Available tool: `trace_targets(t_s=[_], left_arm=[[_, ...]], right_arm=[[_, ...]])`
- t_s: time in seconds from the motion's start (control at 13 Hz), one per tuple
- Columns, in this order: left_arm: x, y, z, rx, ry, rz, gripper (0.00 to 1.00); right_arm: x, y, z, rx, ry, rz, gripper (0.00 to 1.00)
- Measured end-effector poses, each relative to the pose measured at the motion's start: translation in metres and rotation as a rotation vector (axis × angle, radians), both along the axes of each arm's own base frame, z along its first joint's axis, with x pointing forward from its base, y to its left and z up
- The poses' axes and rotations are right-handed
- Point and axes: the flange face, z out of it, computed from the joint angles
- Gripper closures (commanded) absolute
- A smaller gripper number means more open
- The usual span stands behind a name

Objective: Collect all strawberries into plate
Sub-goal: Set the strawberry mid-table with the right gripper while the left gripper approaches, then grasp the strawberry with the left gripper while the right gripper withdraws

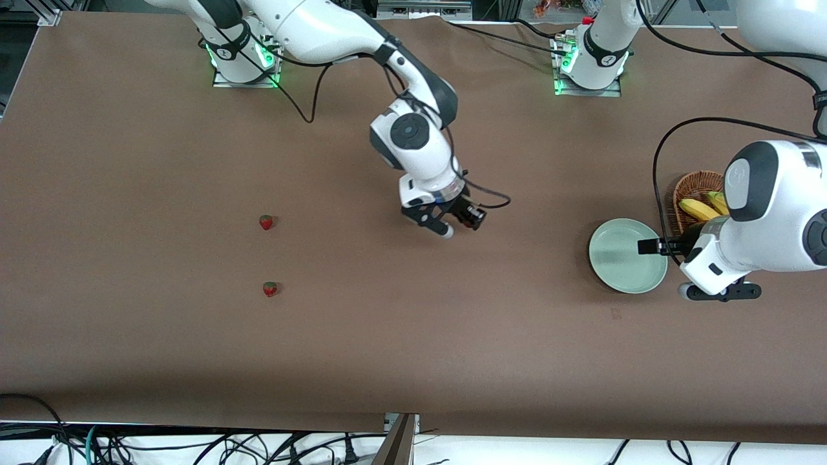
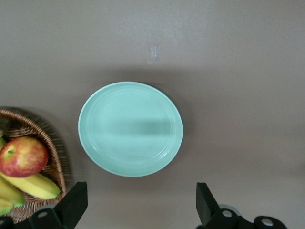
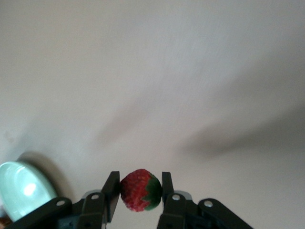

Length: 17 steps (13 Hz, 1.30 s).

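The front camera looked down from high across the table, facing both bases. The left wrist camera looked straight down on the plate (image 2: 130, 128), which all three views shared.

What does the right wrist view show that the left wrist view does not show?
Only the right wrist view shows a strawberry, clamped between the two fingers of the right pincer, which is up over bare table.

Only the left wrist view shows the wicker basket with an apple and bananas in it, and the open left pincer, which holds nothing.

Both views show the mint-green plate, with nothing on it, and the brown tabletop. In the right wrist view only part of the plate is seen.
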Motion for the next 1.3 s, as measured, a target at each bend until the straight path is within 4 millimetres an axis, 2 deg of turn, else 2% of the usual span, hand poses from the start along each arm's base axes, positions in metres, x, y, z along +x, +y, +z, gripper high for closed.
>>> trace_targets(t_s=[0.08, 0.15, 0.31, 0.46, 0.61, 0.77, 1.0, 1.15, 1.3], left_arm=[[0.003, -0.003, -0.007, -0.001, -0.007, -0.004, 0.0], [0.006, -0.004, -0.015, -0.001, -0.015, -0.006, 0.0], [0.011, -0.005, -0.035, 0.0, -0.014, -0.006, 0.0], [0.012, -0.007, -0.054, -0.004, 0.005, -0.008, 0.0], [0.012, -0.019, -0.067, -0.014, 0.02, -0.019, 0.0], [0.015, -0.044, -0.074, -0.036, -0.001, -0.04, 0.0], [0.02, -0.094, -0.091, -0.048, -0.063, -0.079, 0.0], [0.024, -0.132, -0.107, -0.057, -0.131, -0.109, 0.0], [0.022, -0.173, -0.125, -0.057, -0.177, -0.105, 0.0]], right_arm=[[-0.01, 0.009, -0.008, 0.016, -0.003, -0.013, 0.38], [-0.014, 0.013, -0.014, 0.021, -0.003, -0.018, 0.2], [-0.009, 0.01, -0.015, 0.024, -0.009, -0.031, 0.15], [0.004, 0.003, -0.007, 0.022, -0.014, -0.047, 0.15], [0.024, -0.015, 0.004, -0.023, 0.008, -0.045, 0.14], [0.051, -0.045, 0.027, -0.081, 0.025, 0.015, 0.14], [0.085, -0.1, 0.054, -0.182, 0.058, 0.183, 0.14], [0.101, -0.138, 0.063, -0.251, 0.082, 0.336, 0.14], [0.118, -0.187, 0.062, -0.34, 0.102, 0.48, 0.14]])
